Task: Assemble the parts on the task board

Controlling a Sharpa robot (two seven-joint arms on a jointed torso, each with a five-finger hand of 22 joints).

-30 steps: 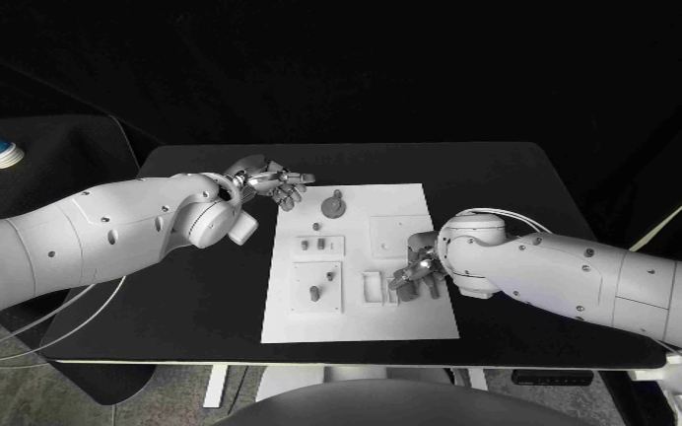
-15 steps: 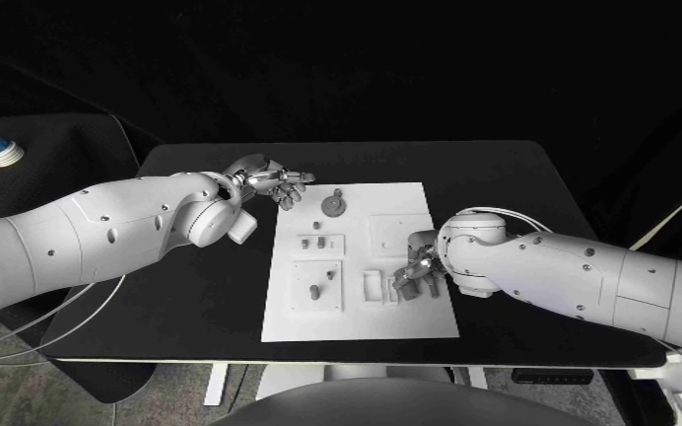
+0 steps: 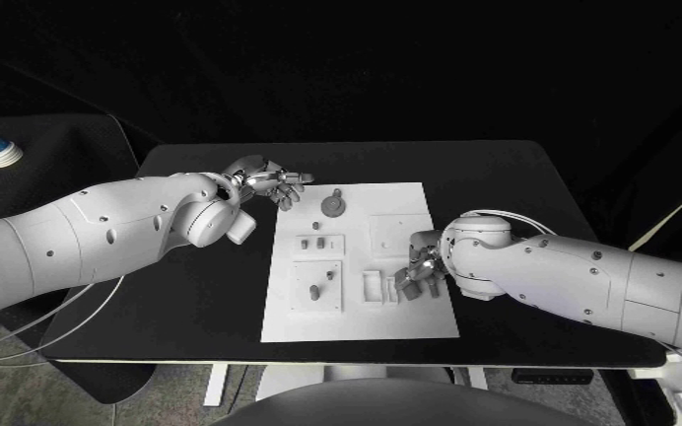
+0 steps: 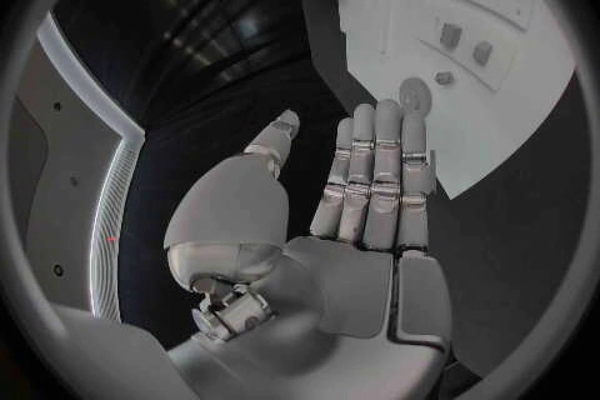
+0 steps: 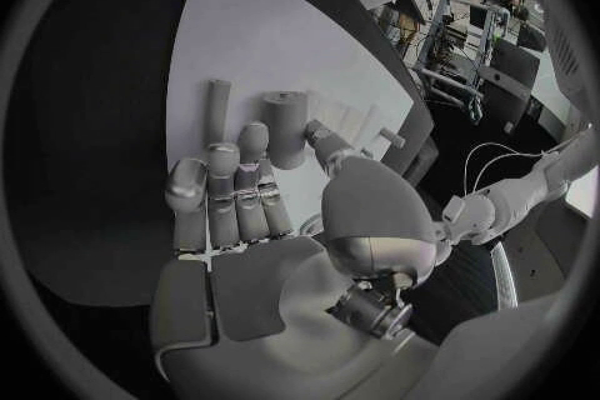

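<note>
- Head view: the task board (image 3: 359,248), a white plate, lies in the middle of the black table (image 3: 526,175), long side running near to far, with bare table on all four sides; the strips to its left and right are about equally broad.
- A round grey part (image 3: 333,205) lies near the board's far left corner; two small parts (image 3: 321,244) stand side by side in a raised frame at the board's left middle, and a peg (image 3: 314,293) stands in a square plate near the left near corner.
- A slotted holder (image 3: 373,288) sits at the board's near right, just left of the right hand.
- The right hand (image 3: 417,278) rests over the board's right near part, fingers pointing left and bent down around a small grey part (image 5: 286,127). In the right wrist view the fingertips (image 5: 254,138) sit against that upright cylinder, with a second bar (image 5: 219,110) beside it; I cannot tell whether the cylinder is truly gripped.
- The left hand (image 3: 270,182) hovers off the board's far left corner, over bare table, near the round part but apart from it. In the left wrist view its fingers (image 4: 375,170) are straight and close together, thumb apart, holding nothing.
</note>
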